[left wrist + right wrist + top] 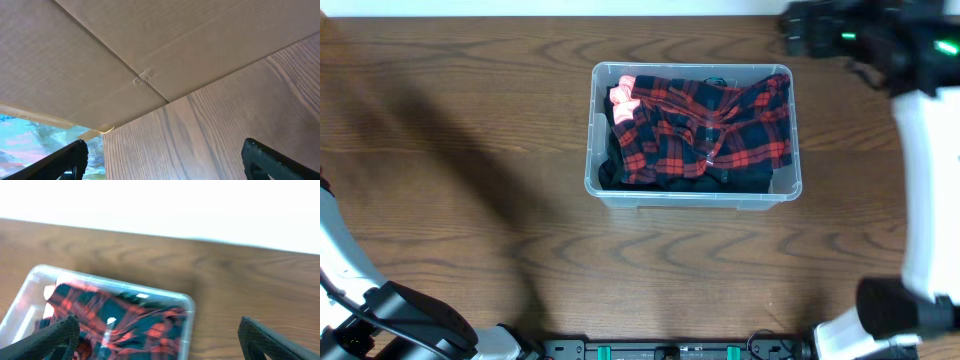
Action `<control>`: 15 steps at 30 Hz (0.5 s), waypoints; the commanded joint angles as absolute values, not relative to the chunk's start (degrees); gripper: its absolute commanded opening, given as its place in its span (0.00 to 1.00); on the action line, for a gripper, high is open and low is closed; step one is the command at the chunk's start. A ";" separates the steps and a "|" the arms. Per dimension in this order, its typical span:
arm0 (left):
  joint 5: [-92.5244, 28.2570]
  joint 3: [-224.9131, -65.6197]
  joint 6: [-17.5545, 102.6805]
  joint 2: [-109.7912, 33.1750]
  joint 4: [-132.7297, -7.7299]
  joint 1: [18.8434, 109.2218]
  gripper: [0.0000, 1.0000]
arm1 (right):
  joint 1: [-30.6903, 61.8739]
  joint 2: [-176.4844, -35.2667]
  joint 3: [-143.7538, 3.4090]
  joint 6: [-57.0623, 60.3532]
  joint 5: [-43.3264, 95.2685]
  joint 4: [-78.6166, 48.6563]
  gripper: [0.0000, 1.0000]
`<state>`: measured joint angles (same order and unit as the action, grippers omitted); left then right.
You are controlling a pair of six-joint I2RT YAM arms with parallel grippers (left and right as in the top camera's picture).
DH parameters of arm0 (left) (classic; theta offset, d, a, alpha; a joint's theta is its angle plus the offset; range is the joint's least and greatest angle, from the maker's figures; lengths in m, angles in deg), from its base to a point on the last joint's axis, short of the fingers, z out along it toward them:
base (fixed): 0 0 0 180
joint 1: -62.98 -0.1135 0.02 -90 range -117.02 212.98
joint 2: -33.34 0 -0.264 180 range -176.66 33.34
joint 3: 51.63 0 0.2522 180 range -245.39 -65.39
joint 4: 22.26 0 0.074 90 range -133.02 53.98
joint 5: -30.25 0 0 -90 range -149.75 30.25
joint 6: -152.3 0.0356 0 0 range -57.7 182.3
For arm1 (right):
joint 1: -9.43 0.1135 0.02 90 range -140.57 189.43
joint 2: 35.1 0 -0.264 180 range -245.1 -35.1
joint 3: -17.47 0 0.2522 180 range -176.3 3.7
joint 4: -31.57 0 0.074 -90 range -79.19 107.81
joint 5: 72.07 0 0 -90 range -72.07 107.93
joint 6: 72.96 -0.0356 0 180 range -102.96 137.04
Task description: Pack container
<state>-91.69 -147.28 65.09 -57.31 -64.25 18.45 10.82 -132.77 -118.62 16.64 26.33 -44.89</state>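
The clear plastic container (597, 183) stands at the middle of the wooden table. A red and black plaid cloth (705, 125) fills it, lying over dark fabric, with a pink bit at its far left corner. The container also shows blurred in the right wrist view (187, 302), at the lower left. My right gripper (157, 342) is open and empty, hovering to the right of and beyond the container's far right corner; its arm (860, 35) reaches along the far right edge. My left gripper (165, 162) is open and empty, over bare wood at the near left; its arm (415, 320) shows in the overhead view.
A brown cardboard sheet (125, 55) lies over the table edge beside the left gripper, with a colourful patch (30, 132) beyond it. A white wall (160, 205) runs behind the table's far edge. The arm bases stand at the near edge (670, 350).
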 commanded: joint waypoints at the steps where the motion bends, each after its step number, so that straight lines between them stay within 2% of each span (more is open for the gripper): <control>1: -92.55 -146.60 64.76 -56.68 -64.27 18.28 0.98 | 6.01 -125.54 -120.34 16.27 26.77 -45.04 0.99; 10: -92.57 -146.60 64.76 -56.68 -64.27 18.28 0.98 | -6.43 -113.19 -120.34 22.08 26.79 -53.15 0.99; 15: -92.57 -146.60 64.76 -56.68 -64.27 18.25 0.98 | -8.59 -108.12 -120.32 26.87 26.79 -59.89 0.99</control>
<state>-91.69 -147.28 65.09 -57.29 -64.25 18.45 -7.76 -109.86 -119.97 22.23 26.13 -57.96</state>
